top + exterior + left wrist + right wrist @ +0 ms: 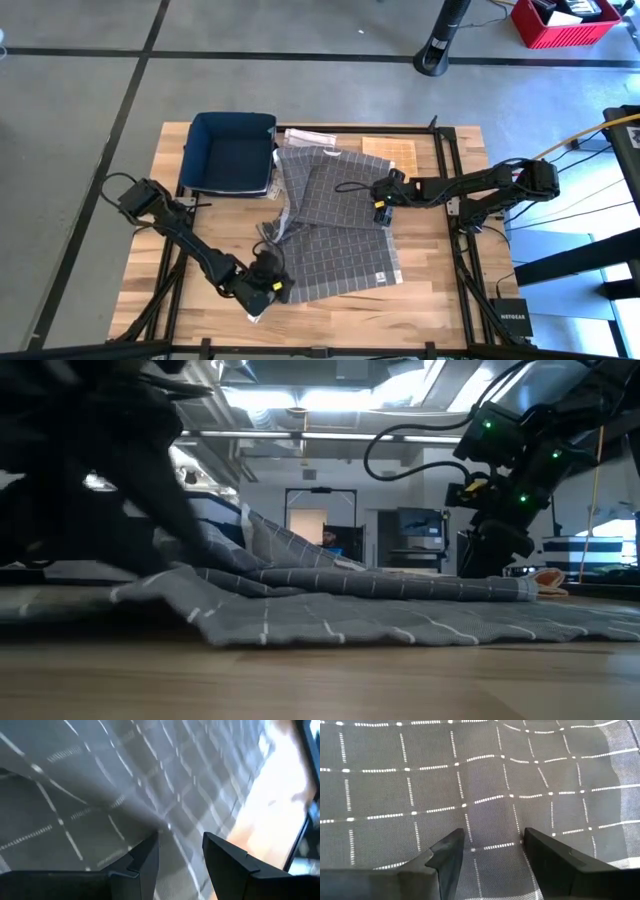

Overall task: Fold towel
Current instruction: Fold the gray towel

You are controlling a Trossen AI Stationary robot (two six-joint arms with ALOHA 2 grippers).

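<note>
Under my left gripper (270, 287), jaws parted over the near left corner, and my right gripper (381, 207), also open above the right edge, the grey checked cloth towel (335, 235) lies rumpled mid-table, its long axis running away from me toward the dark blue bin (232, 152).

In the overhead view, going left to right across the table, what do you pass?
Blue tray → left gripper at the towel's near-left corner → grey checked towel → right gripper over the towel's right part → small wooden board.
</note>
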